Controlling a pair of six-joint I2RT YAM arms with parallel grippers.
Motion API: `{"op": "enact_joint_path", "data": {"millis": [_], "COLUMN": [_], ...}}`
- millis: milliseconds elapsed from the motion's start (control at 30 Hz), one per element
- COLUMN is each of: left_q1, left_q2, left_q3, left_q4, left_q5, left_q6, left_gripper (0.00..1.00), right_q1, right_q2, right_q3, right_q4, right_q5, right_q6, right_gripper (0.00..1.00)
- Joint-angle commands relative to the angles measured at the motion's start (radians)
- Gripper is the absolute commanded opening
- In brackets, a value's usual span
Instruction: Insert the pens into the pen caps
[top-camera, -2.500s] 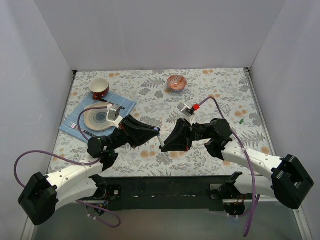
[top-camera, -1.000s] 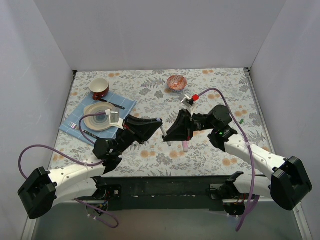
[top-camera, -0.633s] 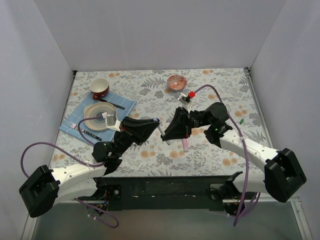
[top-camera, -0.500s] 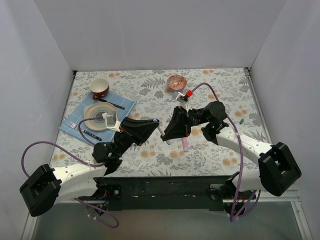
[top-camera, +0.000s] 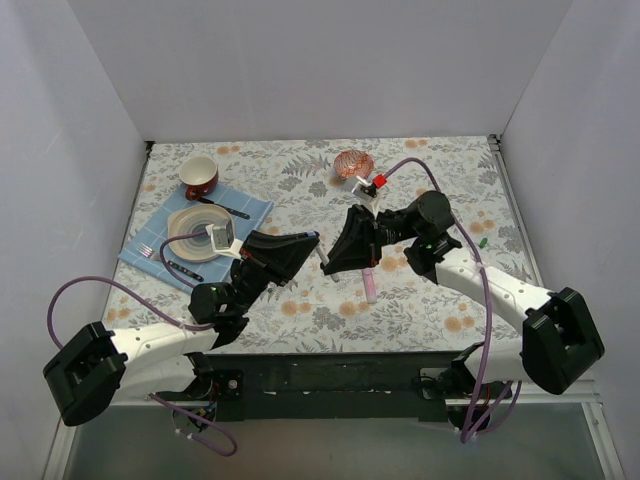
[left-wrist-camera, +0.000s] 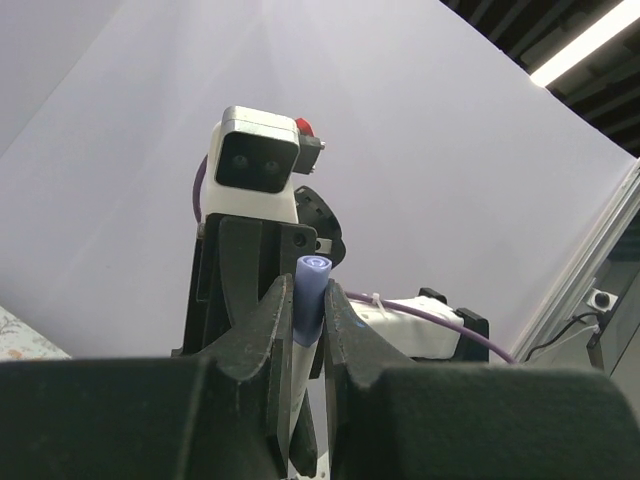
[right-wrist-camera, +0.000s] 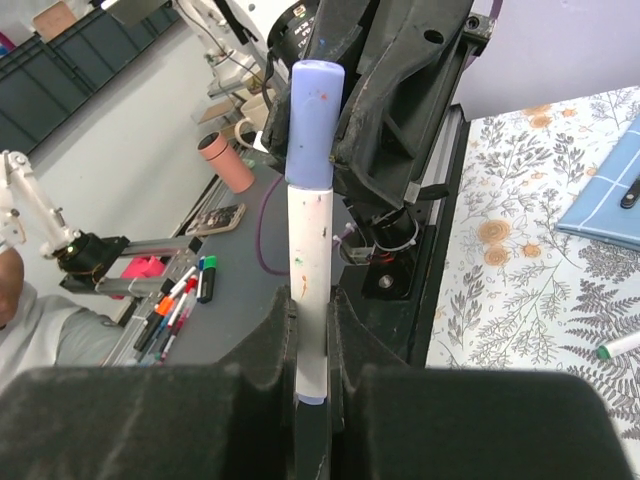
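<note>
1. The left gripper (left-wrist-camera: 305, 310) is clamping its two black, matte fingers on a purple-blue cap (left-wrist-camera: 311, 288). The cap is a smooth round plastic tube with a ringed end face.
2. The right gripper (right-wrist-camera: 312, 330) is squeezing the white barrel of a slim pen (right-wrist-camera: 312, 270) between its own dark fingers. The barrel is smooth and lightly speckled with ink marks.
3. The purple-blue cap is sitting on the upper end of that slim pen. Both are being held in the air between the two arms, above the middle of the floral tablecloth (top-camera: 300, 190).
4. Three pens are showing on or above the tablecloth. One is the slim pen in the grippers. A short, thick pink marker (top-camera: 370, 286) is lying flat just beside the right gripper. A second slim pen (right-wrist-camera: 620, 347) with a green tip is lying at the edge of the right wrist view.
5. Two caps are showing: the purple-blue one and a tiny green cap (top-camera: 482, 242), which is lying well apart, towards the right side.
6. One round glazed plate (top-camera: 190, 238) is resting on one blue napkin (top-camera: 255, 210). One red cup (top-camera: 199, 176) and one ribbed orange bowl (top-camera: 353, 163) are standing farther back.
</note>
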Motion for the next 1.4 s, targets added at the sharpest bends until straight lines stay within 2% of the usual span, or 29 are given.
{"op": "enact_joint_path", "data": {"millis": [0,100,300,400,567,667,700,733,767,833,867,967,1000,1133,1367], "left_q1": [-0.148,-0.158,-0.160,-0.160,-0.168,-0.165,-0.166,-0.166,-0.166,-0.165,-0.166,-0.165,-0.165,-0.166,-0.152], "left_q2": [0.107,0.095,0.069,0.068,0.091,0.029,-0.021,-0.049,-0.073,-0.144,-0.165,-0.212,-0.216,-0.221,-0.248], "left_q3": [-0.089,-0.080,-0.075,-0.081,-0.086,-0.078,-0.055,-0.039,-0.022,0.021,0.035,0.104,0.120,0.190,0.349], "left_q4": [-0.281,-0.353,-0.407,-0.413,-0.347,-0.346,-0.396,-0.431,-0.474,-0.565,-0.586,-0.678,-0.718,-0.803,-0.993], "left_q5": [0.433,0.420,0.400,0.381,0.391,0.393,0.376,0.359,0.341,0.302,0.293,0.288,0.288,0.310,0.243], "left_q6": [-0.017,0.012,0.049,0.054,0.038,0.035,0.052,0.066,0.081,0.117,0.129,0.175,0.186,0.247,0.387], "left_gripper": [0.00,0.00,0.00,0.00,0.00,0.00,0.00,0.03,0.16,0.29,0.41,0.53,0.60,0.71,0.78], "right_q1": [-0.024,-0.024,-0.021,-0.012,-0.012,-0.012,-0.010,-0.010,-0.012,-0.012,-0.010,-0.007,-0.007,-0.007,-0.006], "right_q2": [-0.067,-0.092,-0.114,-0.132,-0.118,-0.104,-0.106,-0.110,-0.114,-0.132,-0.143,-0.184,-0.192,-0.215,-0.222], "right_q3": [0.196,0.223,0.278,0.268,0.295,0.273,0.254,0.233,0.201,0.158,0.119,0.081,0.069,0.050,-0.024], "right_q4": [0.020,-0.046,-0.172,-0.215,-0.199,-0.166,-0.147,-0.098,-0.082,-0.015,-0.011,-0.007,-0.008,-0.004,0.154], "right_q5": [0.636,0.650,0.636,0.679,0.664,0.606,0.583,0.564,0.550,0.509,0.509,0.497,0.483,0.438,0.336], "right_q6": [-0.172,-0.240,-0.340,-0.378,-0.346,-0.316,-0.285,-0.270,-0.260,-0.204,-0.197,-0.193,-0.193,-0.159,0.005], "right_gripper": [0.01,0.01,0.01,0.01,0.01,0.01,0.01,0.01,0.01,0.01,0.01,0.01,0.01,0.01,0.01]}}
